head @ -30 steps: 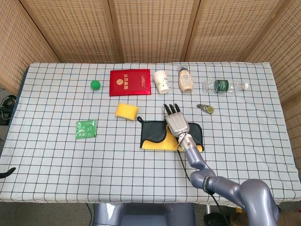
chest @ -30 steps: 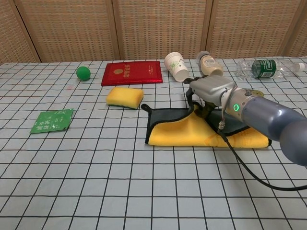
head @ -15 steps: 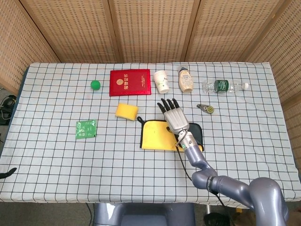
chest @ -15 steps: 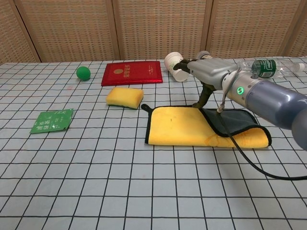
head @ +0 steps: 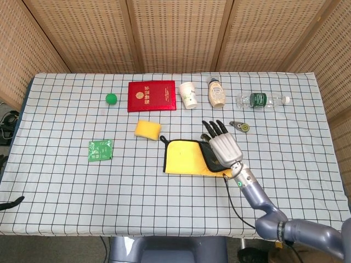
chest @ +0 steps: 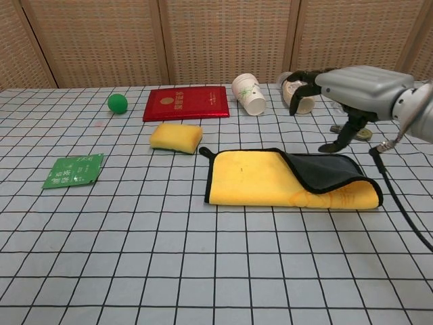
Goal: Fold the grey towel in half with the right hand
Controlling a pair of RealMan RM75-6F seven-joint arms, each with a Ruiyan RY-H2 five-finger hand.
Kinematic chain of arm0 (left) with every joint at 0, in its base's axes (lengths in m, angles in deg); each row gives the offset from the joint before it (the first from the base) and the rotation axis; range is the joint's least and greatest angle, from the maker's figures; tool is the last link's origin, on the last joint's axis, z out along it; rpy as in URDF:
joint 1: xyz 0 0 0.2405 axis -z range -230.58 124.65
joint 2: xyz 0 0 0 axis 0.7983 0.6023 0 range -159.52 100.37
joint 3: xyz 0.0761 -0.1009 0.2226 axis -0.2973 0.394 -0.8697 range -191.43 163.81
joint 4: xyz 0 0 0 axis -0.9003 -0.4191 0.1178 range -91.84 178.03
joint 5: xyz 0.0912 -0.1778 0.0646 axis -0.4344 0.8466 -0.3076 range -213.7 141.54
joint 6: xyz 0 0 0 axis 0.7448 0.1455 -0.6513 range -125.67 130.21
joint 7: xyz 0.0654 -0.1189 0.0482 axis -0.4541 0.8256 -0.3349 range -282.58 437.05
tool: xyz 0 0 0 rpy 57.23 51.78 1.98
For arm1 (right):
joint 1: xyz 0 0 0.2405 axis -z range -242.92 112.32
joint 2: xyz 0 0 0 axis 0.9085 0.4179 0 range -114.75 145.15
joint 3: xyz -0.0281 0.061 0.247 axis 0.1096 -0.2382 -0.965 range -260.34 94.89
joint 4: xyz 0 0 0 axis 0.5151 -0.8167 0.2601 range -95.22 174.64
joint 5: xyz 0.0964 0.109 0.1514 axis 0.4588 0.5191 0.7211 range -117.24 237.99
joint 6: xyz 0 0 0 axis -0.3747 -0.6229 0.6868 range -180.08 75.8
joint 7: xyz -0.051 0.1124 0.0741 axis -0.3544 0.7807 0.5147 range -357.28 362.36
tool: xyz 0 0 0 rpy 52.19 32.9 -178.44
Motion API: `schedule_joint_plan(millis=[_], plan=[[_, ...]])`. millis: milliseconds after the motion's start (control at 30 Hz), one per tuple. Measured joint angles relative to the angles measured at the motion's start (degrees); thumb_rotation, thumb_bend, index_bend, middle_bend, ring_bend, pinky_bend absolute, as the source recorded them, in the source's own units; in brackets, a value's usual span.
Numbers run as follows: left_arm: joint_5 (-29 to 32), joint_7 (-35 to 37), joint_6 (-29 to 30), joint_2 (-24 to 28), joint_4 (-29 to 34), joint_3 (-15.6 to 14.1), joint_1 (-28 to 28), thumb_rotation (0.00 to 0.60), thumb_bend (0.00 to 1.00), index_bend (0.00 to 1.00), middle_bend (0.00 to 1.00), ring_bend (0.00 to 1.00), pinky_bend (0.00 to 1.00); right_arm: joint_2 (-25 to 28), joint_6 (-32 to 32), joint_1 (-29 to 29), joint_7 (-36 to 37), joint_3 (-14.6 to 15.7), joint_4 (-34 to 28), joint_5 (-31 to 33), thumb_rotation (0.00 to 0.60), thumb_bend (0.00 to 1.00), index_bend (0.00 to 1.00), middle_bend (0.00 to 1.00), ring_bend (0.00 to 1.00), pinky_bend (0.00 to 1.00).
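Honestly, the towel (chest: 270, 179) looks soft and floppy; pinch its dark flipped corner. Right hand (chest: 355, 84) hovers released, holding nothing.

Right hand (head: 224, 147) covering the towel's (head: 186, 156) right end in head view, right arm cut by chest frame edge (left hand unseen there), booklet (head: 152, 96) lettering illegible

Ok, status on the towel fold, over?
Right hand open, raised over the towel's right end, holding nothing. Left hand barely in view. Towel lies yellow side up, only its right corner flipped over. Nothing on it.
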Motion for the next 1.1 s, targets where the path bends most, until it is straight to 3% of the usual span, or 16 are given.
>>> schedule_joint_plan(millis=[200,400,867,1100], plan=[[-0.7,-0.9,0.7,-0.2,0.4,-0.3,-0.2,0.6,0.0,0.0,0.0,0.0,0.0,3.3,1.6,3.0,2.8,6.3,-1.2,-8.6,0.6,0.37,0.42,0.0,0.0,0.0],[-0.8,-1.7,0.8,-0.5,0.7,-0.4,-0.2,0.6,0.0,0.0,0.0,0.0,0.0,3.3,4.1,4.6,6.0,10.3,3.1,-15.9,0.6,0.39,0.44,0.0,0.0,0.0],[-0.1,-2.4,0.5,-0.8,0.7,-0.3,0.0,0.6,0.0,0.0,0.0,0.0,0.0,-2.6,6.5,4.9,8.1,12.4,16.5,-22.8,0.6,0.45,0.47,0.0,0.0,0.0],[0.0,-2.3,0.5,-0.8,0.6,-0.3,0.0,0.6,0.0,0.0,0.0,0.0,0.0,-5.3,6.9,4.9,8.1,12.6,21.6,-24.2,0.6,0.52,0.5,0.0,0.0,0.0]])
